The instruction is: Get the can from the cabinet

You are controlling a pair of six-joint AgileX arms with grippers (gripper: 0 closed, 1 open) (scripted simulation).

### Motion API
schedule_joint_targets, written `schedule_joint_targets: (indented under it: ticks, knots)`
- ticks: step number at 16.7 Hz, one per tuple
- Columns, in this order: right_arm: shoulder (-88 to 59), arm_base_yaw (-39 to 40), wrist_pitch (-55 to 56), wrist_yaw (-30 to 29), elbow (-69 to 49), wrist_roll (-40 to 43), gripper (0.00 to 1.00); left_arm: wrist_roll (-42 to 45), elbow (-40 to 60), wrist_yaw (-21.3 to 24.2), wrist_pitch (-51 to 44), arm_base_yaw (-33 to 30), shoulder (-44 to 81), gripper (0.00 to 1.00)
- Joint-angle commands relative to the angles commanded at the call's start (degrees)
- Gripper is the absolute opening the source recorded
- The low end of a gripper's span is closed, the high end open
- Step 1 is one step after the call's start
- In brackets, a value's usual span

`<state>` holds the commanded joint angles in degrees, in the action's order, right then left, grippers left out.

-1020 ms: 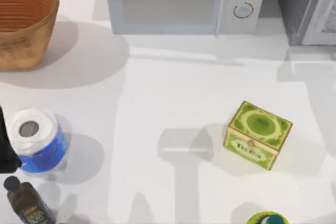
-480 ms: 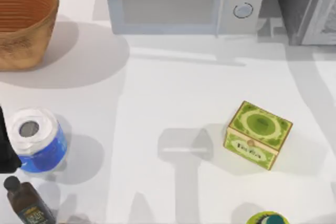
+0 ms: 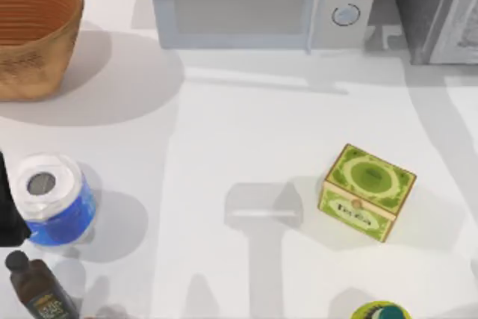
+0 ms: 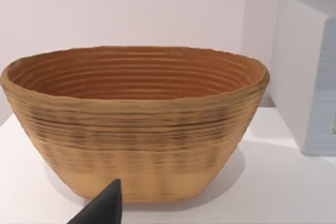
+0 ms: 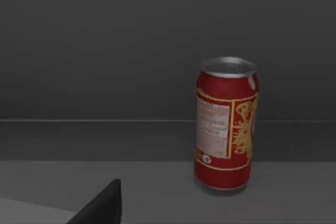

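Observation:
The can (image 5: 226,124) is red with a silvery top and yellow print. It stands upright on the dark grey floor inside the cabinet (image 5: 131,40), in front of the back wall. A dark part of my right gripper (image 5: 102,205) juts into the right wrist view, short of the can and to one side of it, apart from it. From above, the cabinet (image 3: 418,5) stands at the table's back right corner, with its pale door panel (image 3: 464,20) at the edge. My left arm (image 3: 6,211) rests at the table's left edge, and its gripper (image 4: 102,208) faces the basket.
A woven basket (image 3: 33,31) stands at the back left and a light grey microwave (image 3: 261,1) at the back middle. A green tea box (image 3: 366,192) lies right of centre. A blue-wrapped paper roll (image 3: 52,199) and a dark bottle (image 3: 37,289) sit at the front left, and a green-and-yellow lid (image 3: 381,311) at the front edge.
The shadows at the table's back right have shifted towards the cabinet. Nothing on the table has moved.

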<state>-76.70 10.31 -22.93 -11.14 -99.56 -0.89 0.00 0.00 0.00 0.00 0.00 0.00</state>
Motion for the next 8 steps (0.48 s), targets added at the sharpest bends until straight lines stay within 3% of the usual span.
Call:
schedule_joint_targets:
  ticks: [8]
  knots:
    - [-7.8, -1.1, 9.2, 0.3, 0.9, 0.2, 1.00, 0.0, 0.0, 0.0, 0.0, 0.0, 0.0, 1.00]
